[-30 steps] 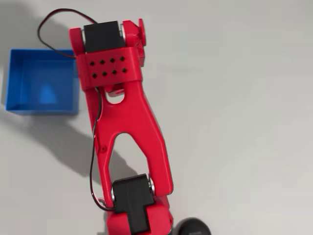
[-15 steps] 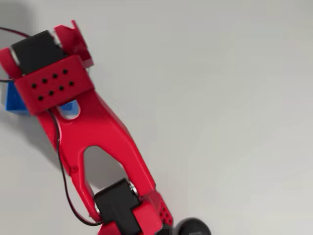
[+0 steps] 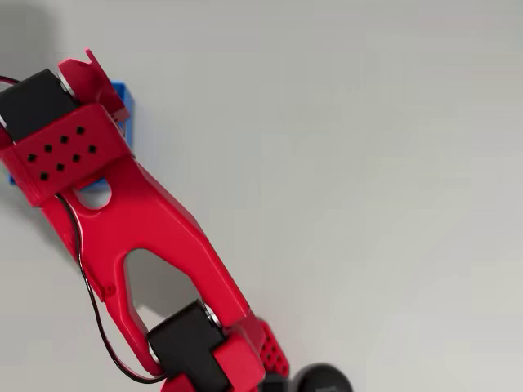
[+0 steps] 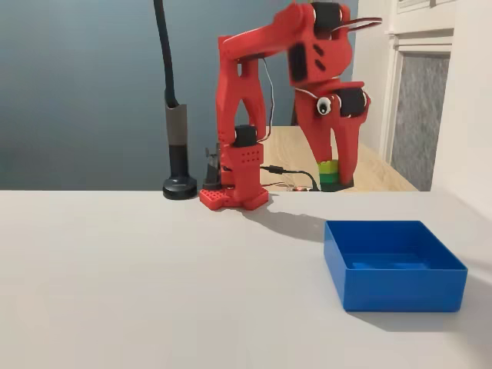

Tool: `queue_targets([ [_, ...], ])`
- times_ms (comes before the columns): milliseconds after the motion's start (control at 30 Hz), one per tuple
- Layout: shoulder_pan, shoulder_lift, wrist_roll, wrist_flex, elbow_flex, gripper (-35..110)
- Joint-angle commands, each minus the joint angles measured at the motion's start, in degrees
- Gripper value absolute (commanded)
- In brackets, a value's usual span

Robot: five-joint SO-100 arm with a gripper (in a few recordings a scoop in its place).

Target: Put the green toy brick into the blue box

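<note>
Red plastic arm's claw (image 4: 336, 178) hangs high above the pale grey worktop (image 4: 154, 277), pinching 1 small lime-green studded toy brick (image 4: 329, 172) w/ darker sides. 1 square bright-blue open plastic box (image 4: 393, 265) sits below, nr the right edge in the fixed view, nothing inside. Wide bare surface to its left.

Home room, teal wall (image 4: 77, 84), wooden desk (image 4: 377, 173), white door frame (image 4: 388, 92)

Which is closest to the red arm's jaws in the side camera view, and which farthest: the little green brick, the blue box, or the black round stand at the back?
In the fixed view, from the gripper:
1. Green toy brick, held between the jaws, in the air.
2. Blue box, below and slightly right, on the table.
3. Black round stand, far left, beyond the arm's base.
</note>
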Motion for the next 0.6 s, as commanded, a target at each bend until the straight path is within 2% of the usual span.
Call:
queue_targets([
  [0, -0.6, -2.5, 0.6, -1.0, -2.1, 0],
  [567, 0.0, -17.2, -4.4, -1.0, -11.2, 0],
])
